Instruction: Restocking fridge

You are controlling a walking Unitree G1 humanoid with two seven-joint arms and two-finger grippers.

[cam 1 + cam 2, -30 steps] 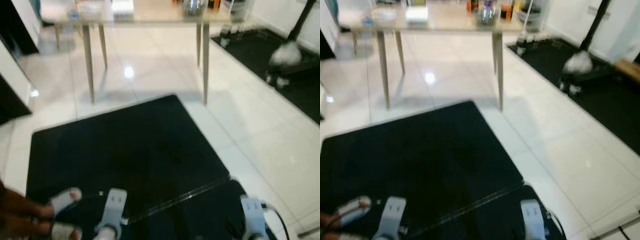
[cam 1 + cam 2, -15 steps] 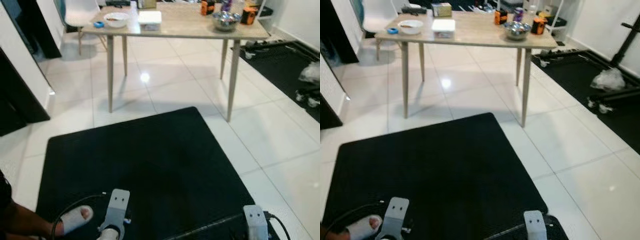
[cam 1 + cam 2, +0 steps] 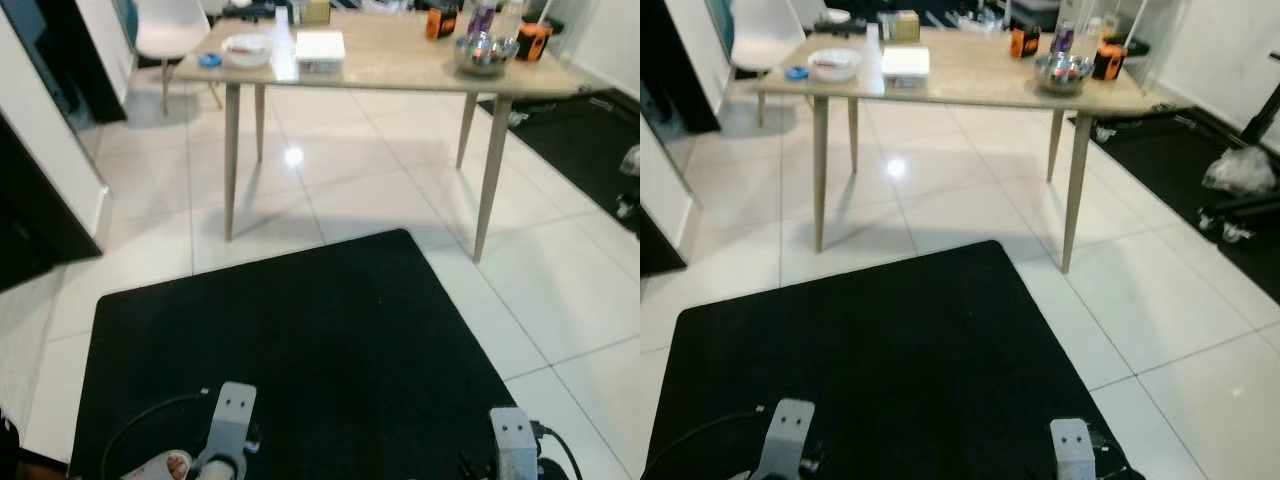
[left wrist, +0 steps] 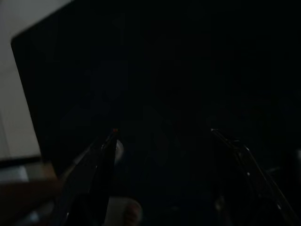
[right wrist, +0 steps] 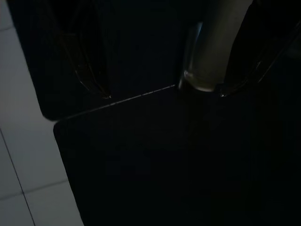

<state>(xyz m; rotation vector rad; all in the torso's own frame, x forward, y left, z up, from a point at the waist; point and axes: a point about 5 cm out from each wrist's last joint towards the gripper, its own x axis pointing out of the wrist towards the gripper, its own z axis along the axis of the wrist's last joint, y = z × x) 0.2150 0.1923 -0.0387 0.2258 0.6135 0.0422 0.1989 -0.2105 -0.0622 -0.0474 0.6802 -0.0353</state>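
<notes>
A wooden table (image 3: pixel 400 72) stands ahead on the white tiles. On it sit a white bowl (image 3: pixel 246 47), a white box (image 3: pixel 320 45), a metal bowl (image 3: pixel 485 50), boxy orange-and-black tools (image 3: pixel 438 22) and a bottle (image 3: pixel 1064 38). Both arms hang low over a black mat (image 3: pixel 290 350), the left arm (image 3: pixel 228 420) and the right arm (image 3: pixel 510 445) at the bottom edge. In the dark wrist views my left gripper (image 4: pixel 162 134) and right gripper (image 5: pixel 164 94) are open over the mat, holding nothing.
A white chair (image 3: pixel 170 25) stands behind the table's left end. A dark doorway (image 3: pixel 40 210) lies at the left. A second black mat (image 3: pixel 590 140) with exercise gear lies at the right. A person's foot (image 3: pixel 160 466) rests by my left arm.
The camera has swung and steadied, so the table now sits sharper and more central. The person's feet have drawn back toward the lower left corner.
</notes>
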